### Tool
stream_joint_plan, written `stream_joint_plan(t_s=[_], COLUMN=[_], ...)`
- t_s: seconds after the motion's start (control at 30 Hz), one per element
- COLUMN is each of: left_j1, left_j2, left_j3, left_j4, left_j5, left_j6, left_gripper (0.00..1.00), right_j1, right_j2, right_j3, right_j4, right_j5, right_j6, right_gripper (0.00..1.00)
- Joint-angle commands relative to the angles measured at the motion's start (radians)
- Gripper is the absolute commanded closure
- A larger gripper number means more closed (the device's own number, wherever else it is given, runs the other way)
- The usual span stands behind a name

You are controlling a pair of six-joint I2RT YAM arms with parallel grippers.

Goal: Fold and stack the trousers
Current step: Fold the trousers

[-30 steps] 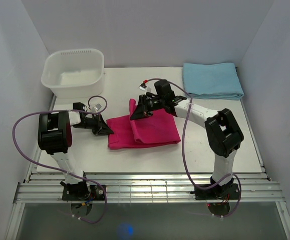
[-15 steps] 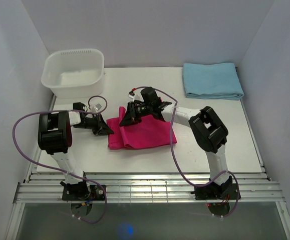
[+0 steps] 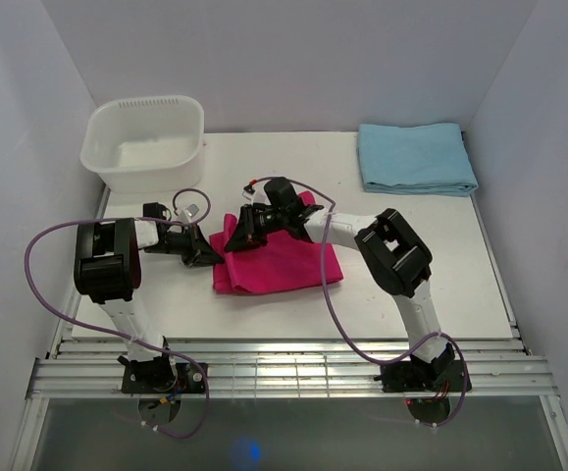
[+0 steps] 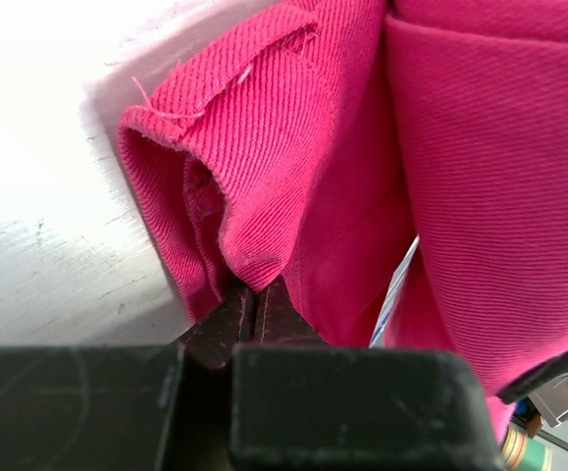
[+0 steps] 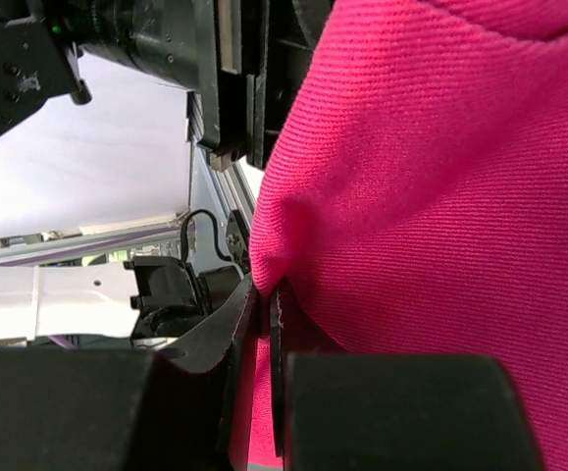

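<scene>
1. Left claw (image 4: 254, 299) is pinched shut, its fingertips meeting on a hemmed fold of the trousers (image 4: 362, 147) at their left edge.
2. Right claw (image 5: 264, 294) is clamped as well, with a bulge of pink cloth nipped between its fingers at the middle of the trousers' raised left fold.
3. The trousers lie folded mid-worktop (image 3: 411, 285), which is white, with pale walls (image 3: 293, 59) on three sides.
4. Up close, the left wrist view picks out twill weave and a frayed thread. The right wrist view catches the left arm (image 5: 68, 294) beyond the cloth. There and overhead, both claws are seen meeting.
5. A white tub (image 3: 117, 167) stands far-left of the trousers and a blue cloth (image 3: 416, 157) lies far-right, both well apart from them.
6. The right arm (image 3: 347, 226) crosses the trousers' far edge and hides it.
</scene>
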Motion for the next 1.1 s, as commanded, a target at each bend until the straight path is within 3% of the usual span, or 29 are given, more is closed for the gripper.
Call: stream_joint_plan(t_s=[0.0, 1.07], left_j1=[-0.017, -0.026], left_j2=[-0.003, 0.012], left_j3=[-0.042, -0.069], left_j4=[0.019, 0.045], left_j5=[-0.076, -0.072], left_j6=[0.017, -0.021], left_gripper=[1.0, 1.0], right_j1=[0.019, 0.065], right_j2=[0.01, 0.165], right_j3=[0.071, 0.188], right_j4=[0.072, 0.049], right_j5=[0.016, 0.106], right_j6=[0.039, 0.103], right_gripper=[0.92, 0.92])
